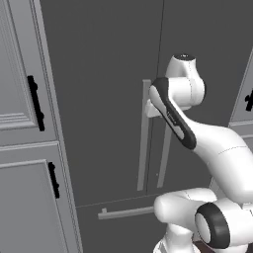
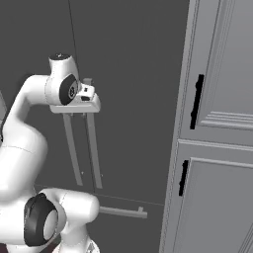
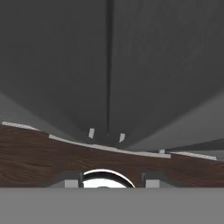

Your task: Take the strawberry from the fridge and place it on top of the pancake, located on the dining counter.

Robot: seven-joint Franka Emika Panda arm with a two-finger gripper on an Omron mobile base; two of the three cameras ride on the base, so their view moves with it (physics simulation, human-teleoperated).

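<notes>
Facing the arm, the fridge stands shut: two tall dark grey doors meet at a thin centre seam, and the bottom drawer below is closed as well. Two long grey bar handles run down either side of the seam; a horizontal drawer handle sits beneath them. Strawberry, pancake and dining counter are out of frame.

Gripper is raised to the top of the two door handles, wrist level, hand held clear of the door face. In the right base view the hand overlaps the handle tops; whether it touches either bar cannot be told. Fingers are hidden behind the hand and wrist in both base views, so whether they stand apart or closed cannot be told.

Hand view looks down the door fronts: seam runs vertically through the middle, the two handle ends appear as small pale tabs low down, and dark wood-grain floor lies beyond.

Light grey panelled cabinets with black handles flank the fridge on both sides.
</notes>
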